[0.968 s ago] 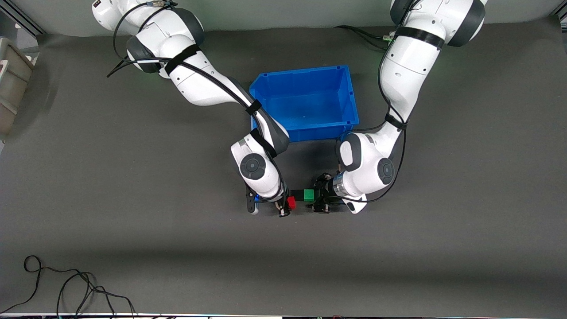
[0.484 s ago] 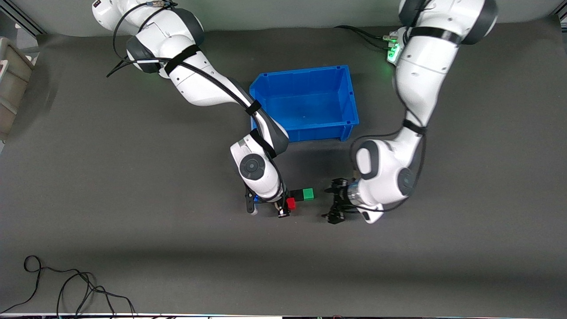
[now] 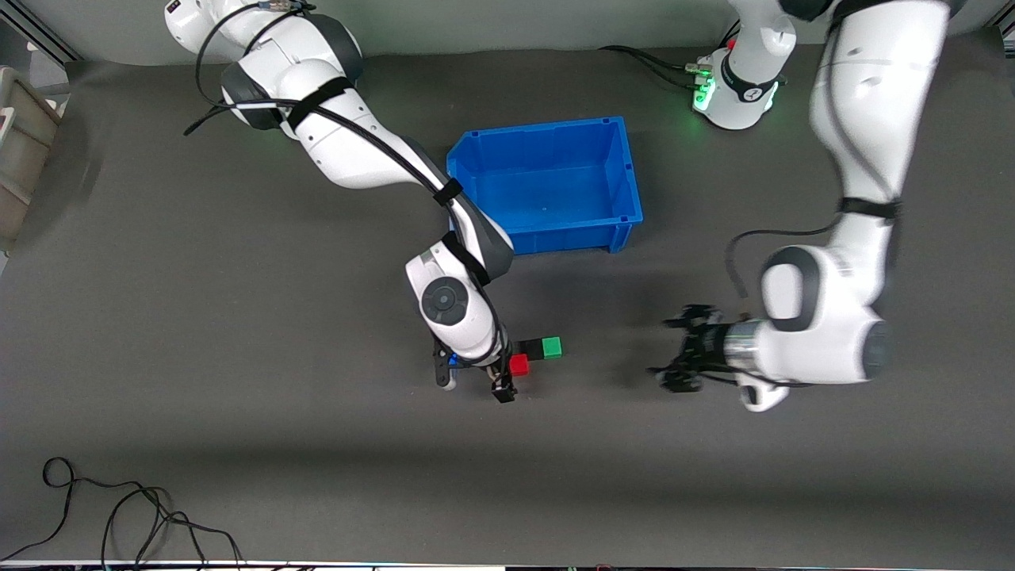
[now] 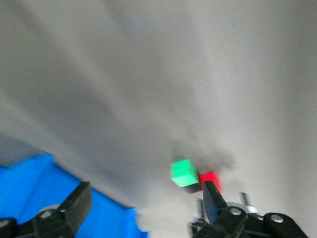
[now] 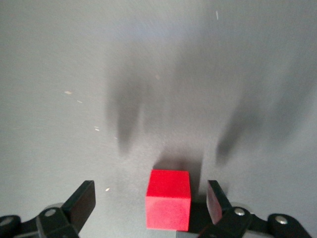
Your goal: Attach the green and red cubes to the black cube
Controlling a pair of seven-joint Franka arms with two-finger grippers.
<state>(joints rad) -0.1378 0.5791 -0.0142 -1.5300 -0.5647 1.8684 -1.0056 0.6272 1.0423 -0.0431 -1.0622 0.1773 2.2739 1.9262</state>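
The green cube (image 3: 552, 346) and the black cube (image 3: 528, 347) lie side by side on the mat, nearer to the front camera than the blue bin. The red cube (image 3: 519, 364) sits against the black cube's nearer side. My right gripper (image 3: 507, 371) is over the red cube, open. In the right wrist view the red cube (image 5: 168, 206) lies between the open fingers (image 5: 81, 201) of the right gripper (image 5: 148, 203), untouched. My left gripper (image 3: 680, 347) is open and empty, over bare mat toward the left arm's end. The left wrist view shows the left gripper (image 4: 143, 201) open, with the green cube (image 4: 184, 172) and the red cube (image 4: 210, 179) farther off.
The empty blue bin (image 3: 539, 131) stands farther from the front camera than the cubes; it also shows in the left wrist view (image 4: 44, 198). A grey container (image 3: 20, 143) sits at the right arm's end. Loose cables (image 3: 119, 515) lie near the front edge.
My left gripper has pulled away from the green cube toward the left arm's end of the table. The right gripper has shifted slightly. The cubes have not moved.
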